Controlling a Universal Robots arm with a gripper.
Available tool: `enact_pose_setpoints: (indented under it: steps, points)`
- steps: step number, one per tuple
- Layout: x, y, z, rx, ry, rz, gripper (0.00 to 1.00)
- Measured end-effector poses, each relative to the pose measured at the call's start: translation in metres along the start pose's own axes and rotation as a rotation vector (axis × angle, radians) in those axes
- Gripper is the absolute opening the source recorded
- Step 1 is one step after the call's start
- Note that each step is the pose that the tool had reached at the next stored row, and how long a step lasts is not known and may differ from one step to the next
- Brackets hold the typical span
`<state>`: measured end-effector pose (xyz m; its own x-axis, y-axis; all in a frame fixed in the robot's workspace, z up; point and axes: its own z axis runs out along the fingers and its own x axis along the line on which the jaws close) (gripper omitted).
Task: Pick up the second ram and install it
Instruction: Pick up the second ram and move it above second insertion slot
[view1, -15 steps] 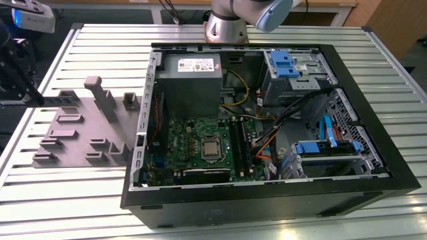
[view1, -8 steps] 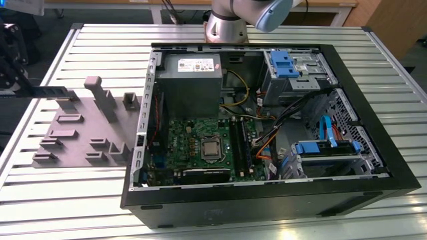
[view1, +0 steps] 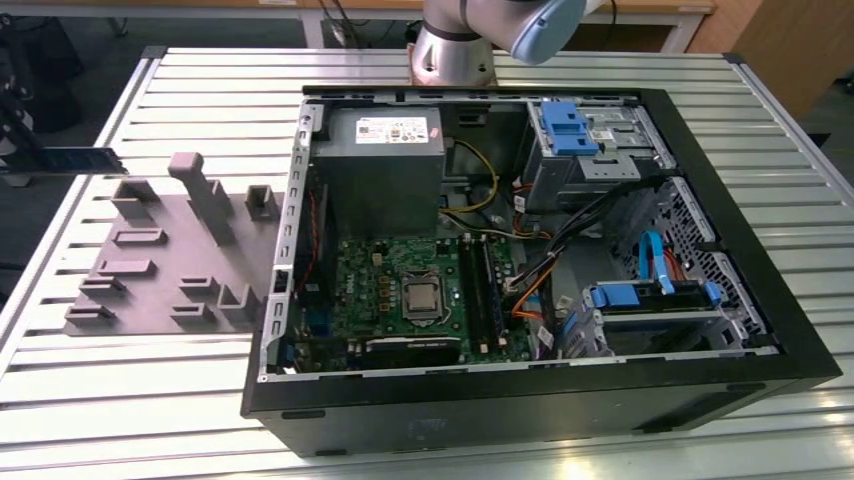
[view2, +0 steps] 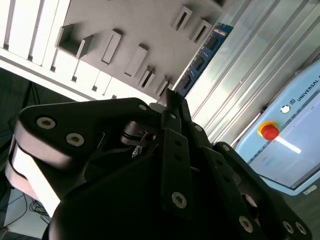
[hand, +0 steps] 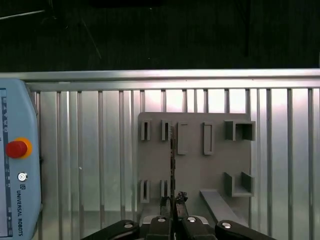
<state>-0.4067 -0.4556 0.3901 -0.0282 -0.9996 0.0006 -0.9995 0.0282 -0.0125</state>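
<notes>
My tool (view2: 172, 102) is pinching the second ram (view2: 205, 50) by one end, with the fingers pressed onto its flat faces. I hold one ram: a thin, narrow dark board with black chips and a pale blue label. In the first wrist view it is edge-on, a slim dark line. In the exterior view it hangs over the counter (view1: 174, 60) near the exterior view's left edge. It is beside the one grey holder plate (view1: 167, 255) and well apart from the one open computer case (view1: 534, 400). One teach pendant (hand: 15, 165) with one red button (hand: 16, 149) shows past the slats, with bare counter between it and the plate.
</notes>
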Motion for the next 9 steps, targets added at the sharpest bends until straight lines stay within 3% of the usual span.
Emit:
enact_pose_setpoints:
  steps: [3,9]
  points:
    - [0.0000,-0.0001,-0.0054,-0.0002,0.0001,0.000,0.14]
    - [0.0000,-0.0001,-0.0065,-0.0001,0.0000,0.000,0.14]
